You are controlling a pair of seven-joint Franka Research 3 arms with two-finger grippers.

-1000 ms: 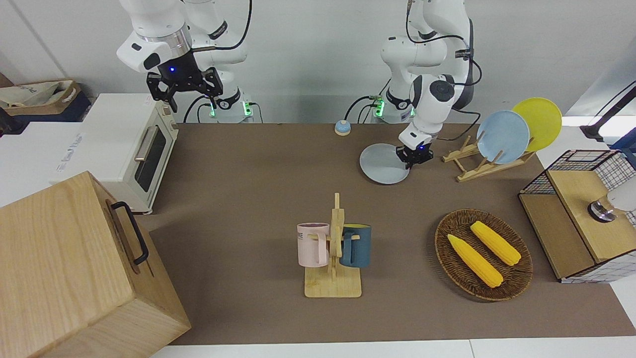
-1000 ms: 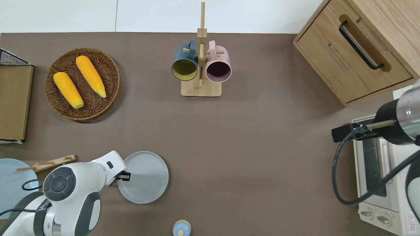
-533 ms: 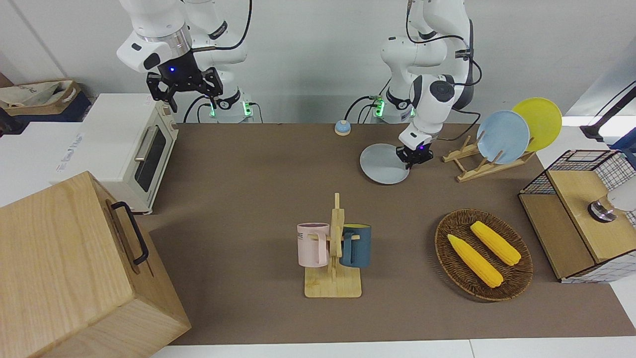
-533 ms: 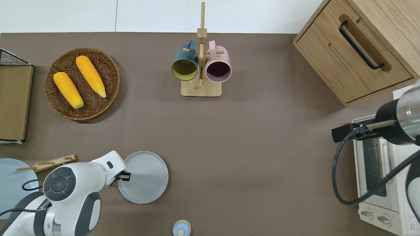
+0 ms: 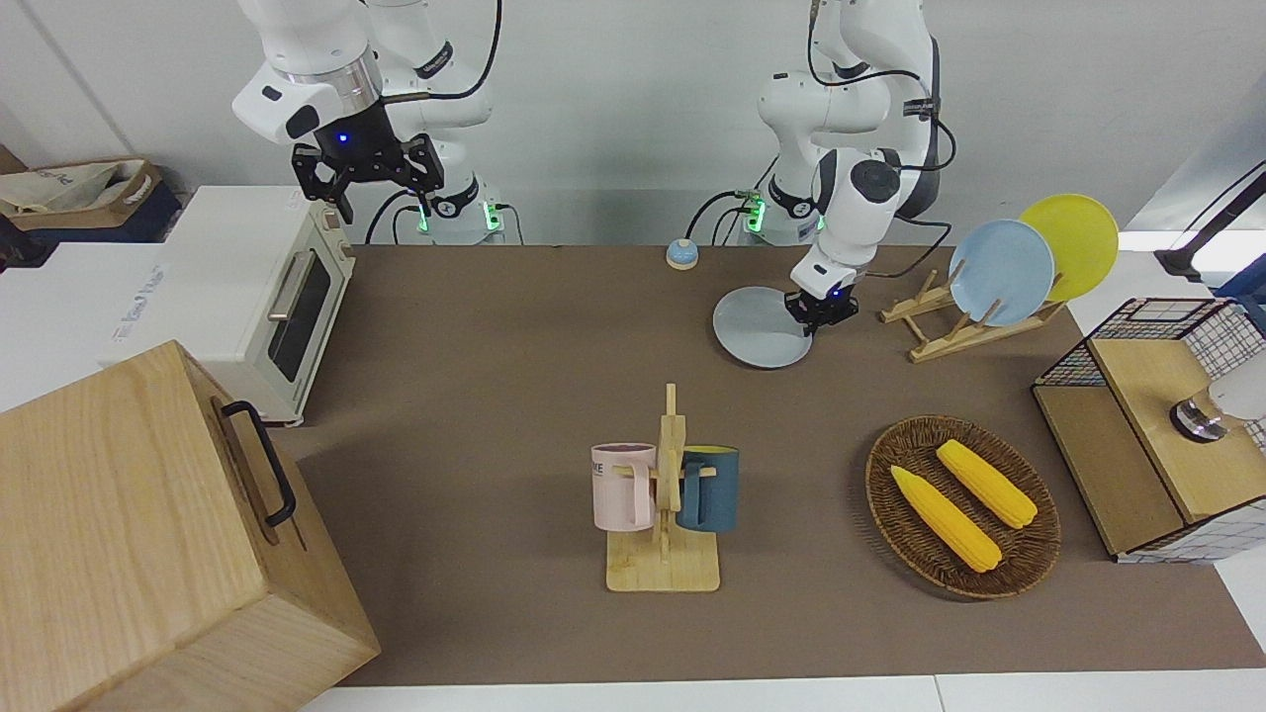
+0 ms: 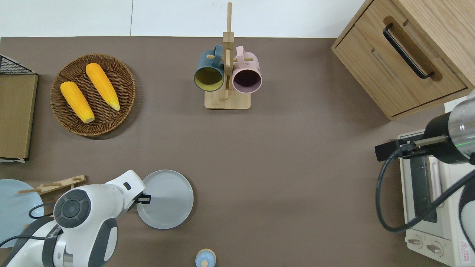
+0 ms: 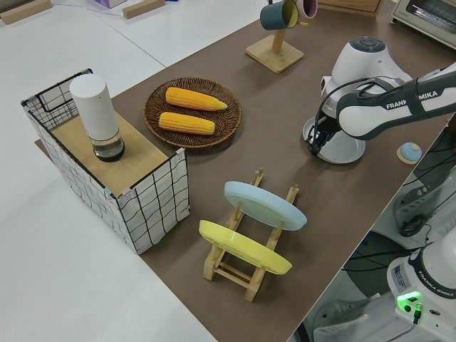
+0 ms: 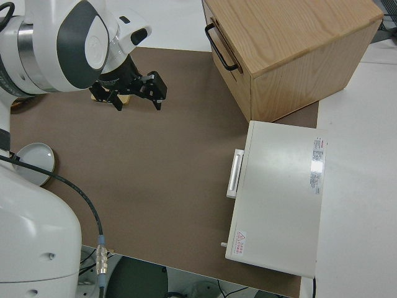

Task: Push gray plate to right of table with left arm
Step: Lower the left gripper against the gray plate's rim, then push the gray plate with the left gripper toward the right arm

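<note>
L gripper (image 6: 143, 199) fingers closed; sky-blue plate (image 6: 15, 207) cut off at overhead edge.

A robotics lab staged as a kitchen: two bolted-down white arms at a brown bench (image 5: 495, 396), with a toaster oven (image 5: 282, 302) at one end.

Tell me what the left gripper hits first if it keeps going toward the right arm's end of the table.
The left gripper already sits at the gray plate; past the plate, bare table up to the toaster oven.
</note>
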